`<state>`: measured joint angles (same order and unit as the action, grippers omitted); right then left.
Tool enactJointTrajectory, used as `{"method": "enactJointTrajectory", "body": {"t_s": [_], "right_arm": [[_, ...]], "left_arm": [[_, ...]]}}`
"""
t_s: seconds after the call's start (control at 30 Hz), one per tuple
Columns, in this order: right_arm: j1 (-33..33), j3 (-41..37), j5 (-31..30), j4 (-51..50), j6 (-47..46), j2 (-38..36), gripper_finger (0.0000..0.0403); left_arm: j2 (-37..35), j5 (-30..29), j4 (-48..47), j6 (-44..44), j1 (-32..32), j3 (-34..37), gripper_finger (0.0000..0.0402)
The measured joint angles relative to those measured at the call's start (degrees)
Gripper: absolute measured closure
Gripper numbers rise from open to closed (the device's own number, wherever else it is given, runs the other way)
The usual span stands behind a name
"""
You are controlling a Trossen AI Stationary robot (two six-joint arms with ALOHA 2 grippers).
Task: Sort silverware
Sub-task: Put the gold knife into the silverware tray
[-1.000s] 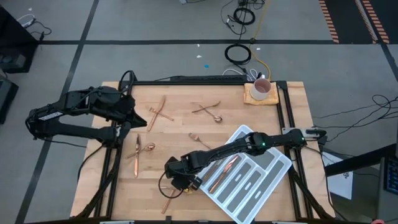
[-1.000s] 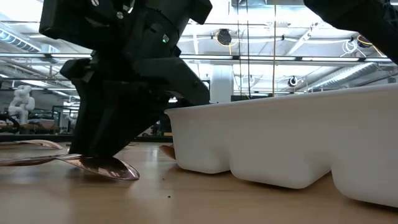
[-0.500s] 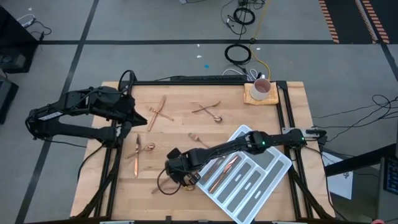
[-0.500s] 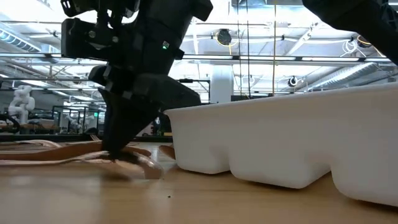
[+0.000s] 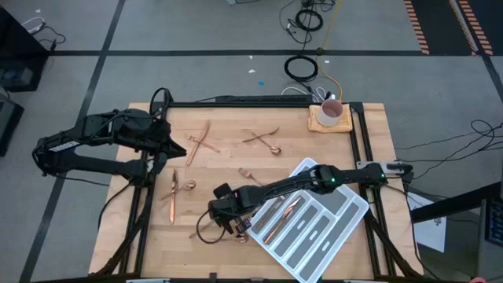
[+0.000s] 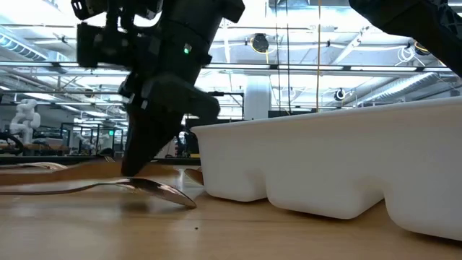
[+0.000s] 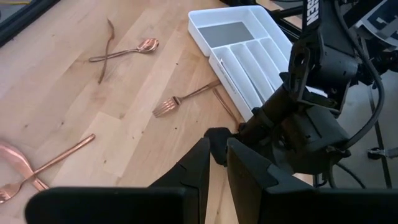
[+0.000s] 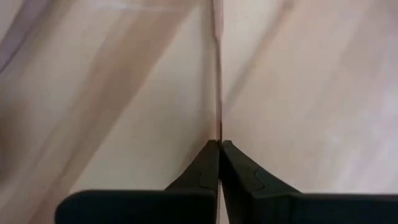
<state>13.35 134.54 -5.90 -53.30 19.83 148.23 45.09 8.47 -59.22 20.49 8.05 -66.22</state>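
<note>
1. I see my right gripper (image 5: 222, 222) low in the frame's lower middle, fingers pinched onto a copper knife.
2. A spoon's bowl rests on the table (image 5: 220, 165), just left of the white tray (image 5: 334, 208).
3. My left gripper (image 7: 214, 163) waits at upper left, fingers nearly together, holding nothing.

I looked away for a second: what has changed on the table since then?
The right gripper, shut on a knife, has shifted it a little near the table's near edge, beside the white tray. The left gripper, the other silverware and the mug stayed put.
</note>
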Motion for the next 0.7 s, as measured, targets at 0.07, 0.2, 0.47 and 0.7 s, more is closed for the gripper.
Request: {"method": "enactJointTrajectory", "body": {"t_s": [0.07, 0.2, 0.47, 0.7], "right_arm": [[-0.2, 0.1, -0.2, -0.3, -0.9, -1.2, 0.0402], [-0.2, 0.2, -0.7, -1.0, -2.5, -2.8, 0.0402], [0.2, 0.3, -3.6, -6.8, -5.9, -6.9, 0.0402], [0.8, 0.3, -4.7, -10.6, -9.3, -9.9, 0.0402]], "left_arm": [[0.0, 0.0, 0.0, 0.0, 0.0, 0.0, 0.0343], [0.0, 0.0, 0.0, -0.3, 0.0, 0.0, 0.0343], [0.0, -2.0, 0.0, -1.3, 0.0, 0.0, 0.0343], [0.0, -2.4, 0.1, -1.8, 0.0, 0.0, 0.0343]]}}
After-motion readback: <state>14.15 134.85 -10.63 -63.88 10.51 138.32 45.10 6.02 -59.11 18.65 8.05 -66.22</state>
